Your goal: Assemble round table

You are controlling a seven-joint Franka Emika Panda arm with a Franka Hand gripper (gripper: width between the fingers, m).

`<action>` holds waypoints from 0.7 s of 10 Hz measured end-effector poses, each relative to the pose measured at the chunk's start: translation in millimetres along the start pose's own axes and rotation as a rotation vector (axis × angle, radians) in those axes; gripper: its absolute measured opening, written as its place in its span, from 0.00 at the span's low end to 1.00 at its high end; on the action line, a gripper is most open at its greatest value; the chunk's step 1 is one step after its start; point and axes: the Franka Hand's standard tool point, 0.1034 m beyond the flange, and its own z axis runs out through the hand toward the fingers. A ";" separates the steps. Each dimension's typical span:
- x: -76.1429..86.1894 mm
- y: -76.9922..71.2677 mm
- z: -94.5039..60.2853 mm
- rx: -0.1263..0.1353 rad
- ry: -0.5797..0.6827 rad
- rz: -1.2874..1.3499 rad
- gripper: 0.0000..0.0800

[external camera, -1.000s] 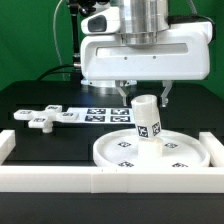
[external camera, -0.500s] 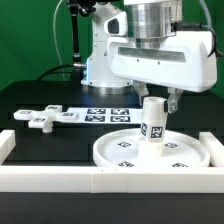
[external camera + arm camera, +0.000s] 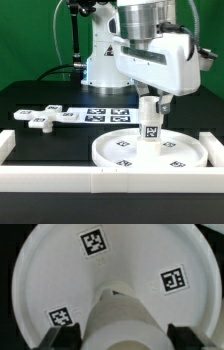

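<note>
1. Closest to me, a long white rail (image 3: 110, 181) runs across the black table (image 3: 40, 145), just in front of the round disc (image 3: 185, 152).
2. The disc lies flat behind that rail, rim up, with square tags spread over its face.
3. A short leg (image 3: 150, 125) stands upright near the middle of the disc, with its lower end in the disc's raised collar and a tag on its side.
4. The gripper (image 3: 151, 102) comes down from above the disc and is clamped on the upper part of the leg. In the wrist view the two dark fingers (image 3: 62, 336) press against opposite sides of the leg (image 3: 120, 317), with the disc (image 3: 60, 274) spread out beyond it.
5. Behind the disc, the marker board (image 3: 105, 113) lies flat on the table.
6. The cross-shaped foot (image 3: 45, 118) lies well apart from the disc, towards the exterior view's left and beside the marker board's end. Nothing is touching it.
</note>
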 end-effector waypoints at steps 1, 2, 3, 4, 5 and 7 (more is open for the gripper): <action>-0.7 -0.2 0.2 0.000 0.000 -0.018 0.65; 0.4 0.4 -0.1 -0.001 0.000 -0.082 0.65; 2.0 0.7 -1.5 0.000 0.002 -0.153 0.78; 1.3 -0.1 -2.8 0.002 0.003 -0.204 0.81; 1.4 -0.1 -2.6 0.002 0.003 -0.302 0.81; 1.5 -0.1 -2.5 0.002 0.003 -0.448 0.81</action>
